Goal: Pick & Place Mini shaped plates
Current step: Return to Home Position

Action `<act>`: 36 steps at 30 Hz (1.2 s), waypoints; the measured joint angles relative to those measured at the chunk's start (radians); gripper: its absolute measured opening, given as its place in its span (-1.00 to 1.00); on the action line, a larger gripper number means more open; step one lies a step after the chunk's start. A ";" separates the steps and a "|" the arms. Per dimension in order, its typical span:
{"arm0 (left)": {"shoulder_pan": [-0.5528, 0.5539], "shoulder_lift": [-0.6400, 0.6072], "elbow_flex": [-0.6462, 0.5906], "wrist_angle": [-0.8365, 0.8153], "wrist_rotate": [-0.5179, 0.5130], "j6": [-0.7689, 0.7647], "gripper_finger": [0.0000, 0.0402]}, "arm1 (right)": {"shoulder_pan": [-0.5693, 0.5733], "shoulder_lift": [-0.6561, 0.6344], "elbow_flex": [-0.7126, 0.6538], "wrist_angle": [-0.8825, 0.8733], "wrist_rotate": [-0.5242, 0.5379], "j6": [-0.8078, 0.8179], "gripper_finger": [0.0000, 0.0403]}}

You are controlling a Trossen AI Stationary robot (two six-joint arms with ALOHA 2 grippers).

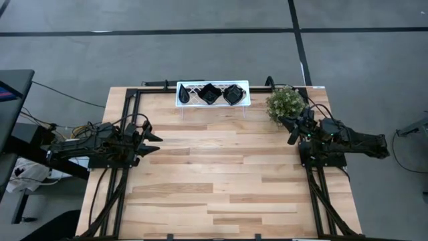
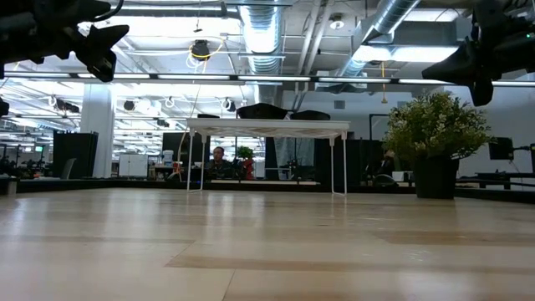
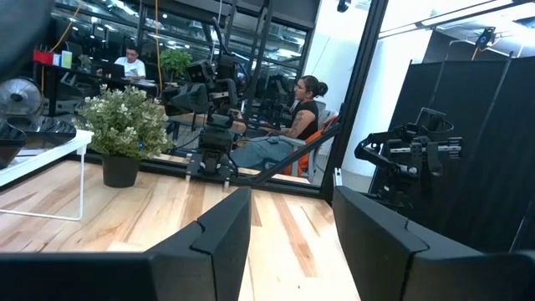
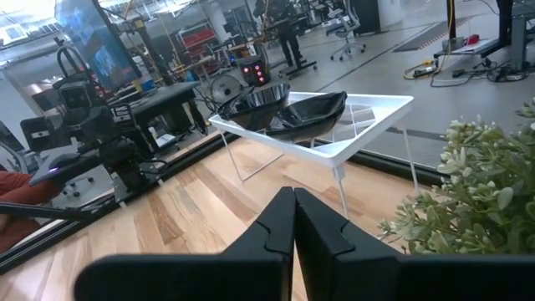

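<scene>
Left gripper (image 1: 154,142) is parked at the table's left side, fingers spread, nothing gripped. Mini shaped plates (image 1: 221,94) are seen on the white lattice tray (image 1: 182,100) at the far edge, between both arms. Right gripper (image 1: 291,130) is closed on nothing beside the potted plant (image 1: 286,102). It is judged slightly nearer the tray.

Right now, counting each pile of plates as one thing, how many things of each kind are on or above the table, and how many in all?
black plate piles: 3
white lattice tray: 1
potted plant: 1
pincers: 2, the left pincer open, the right pincer shut
Total: 7
</scene>
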 joint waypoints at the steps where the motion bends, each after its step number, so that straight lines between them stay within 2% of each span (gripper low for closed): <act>1: 0.000 0.000 0.000 0.000 0.000 0.000 -0.14 | 0.000 0.000 0.000 0.000 0.000 0.000 -0.99; 19: 0.000 0.003 0.000 0.003 0.000 0.000 -0.14 | 0.000 0.000 0.000 0.000 0.000 0.000 -0.99; 29: 0.000 0.008 -0.075 0.004 0.000 0.000 -0.14 | 0.000 0.000 0.000 0.000 0.000 0.000 -0.99; 36: 0.000 0.006 -0.085 0.006 0.000 0.000 -0.14 | 0.000 0.000 0.000 0.000 0.000 0.000 -0.99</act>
